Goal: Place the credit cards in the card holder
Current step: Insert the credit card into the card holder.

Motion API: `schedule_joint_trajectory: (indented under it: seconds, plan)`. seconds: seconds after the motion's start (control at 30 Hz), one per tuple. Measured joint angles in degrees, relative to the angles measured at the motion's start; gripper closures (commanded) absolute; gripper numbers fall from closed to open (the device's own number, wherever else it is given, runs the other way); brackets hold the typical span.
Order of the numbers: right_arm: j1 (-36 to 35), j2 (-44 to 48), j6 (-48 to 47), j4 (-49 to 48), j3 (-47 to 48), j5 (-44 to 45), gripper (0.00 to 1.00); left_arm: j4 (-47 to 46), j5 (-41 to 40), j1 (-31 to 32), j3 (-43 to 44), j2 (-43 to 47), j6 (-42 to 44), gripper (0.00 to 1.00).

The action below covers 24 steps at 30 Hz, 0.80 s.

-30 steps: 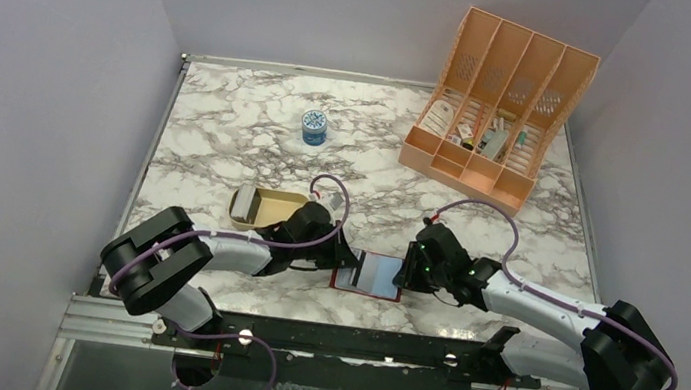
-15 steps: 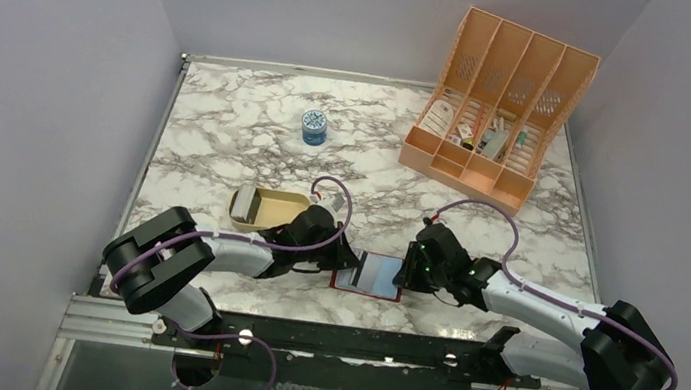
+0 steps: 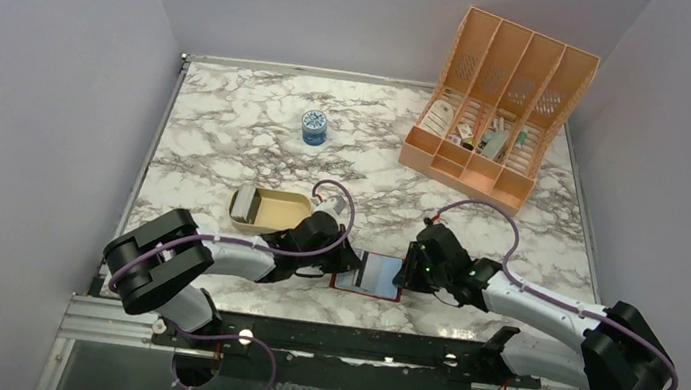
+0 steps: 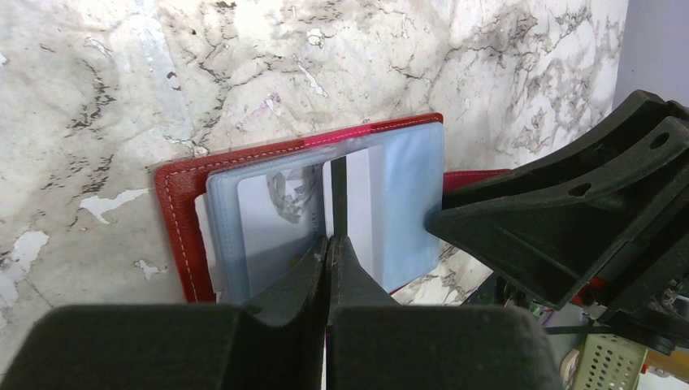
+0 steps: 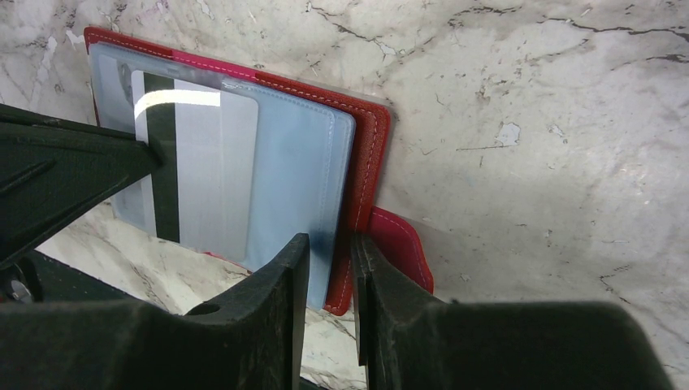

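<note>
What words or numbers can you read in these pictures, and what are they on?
No text can be read anywhere.
card in the card holder: plain grey with a black stripe, no print showing.
blue tin: a pattern only, too small to read.
packets in the peach organizer: labels too small and blurred to read.

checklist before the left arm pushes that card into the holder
1. left gripper shut on the credit card: ok
2. right gripper pinching the pocket edge of the card holder: ok
3. card holder lying open on the table: ok
4. card's leading edge inside a pocket: cannot tell
5. the two grippers apart from each other: ok
</note>
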<state>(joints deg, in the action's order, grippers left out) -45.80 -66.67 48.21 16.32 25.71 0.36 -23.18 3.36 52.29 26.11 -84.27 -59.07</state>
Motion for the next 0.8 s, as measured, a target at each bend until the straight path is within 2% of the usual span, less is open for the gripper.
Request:
schedule_joint_trajectory:
  seconds: [0.2,0.4,0.5,0.8]
  plan:
    - [0.0,0.3,0.2,-0.4,-0.3,0.0,0.74,-0.5,-1.9,2.1,0.0,-0.4,-1.2,0.99]
    - [0.0,0.6,0.7,0.3,-0.2,-0.1,0.7,-0.5,-2.9,3.3,0.7,-1.0,-1.9,0.74]
    - [0.0,2.1,0.8,2.3,0.3,-0.2,0.7,-0.3,-2.9,3.7,0.7,-0.6,-2.1,0.68]
    - [0.0,6.9,1.2,4.1,2.3,-1.4,0.71,1.1,-3.0,3.7,0.7,2.0,-2.3,0.65]
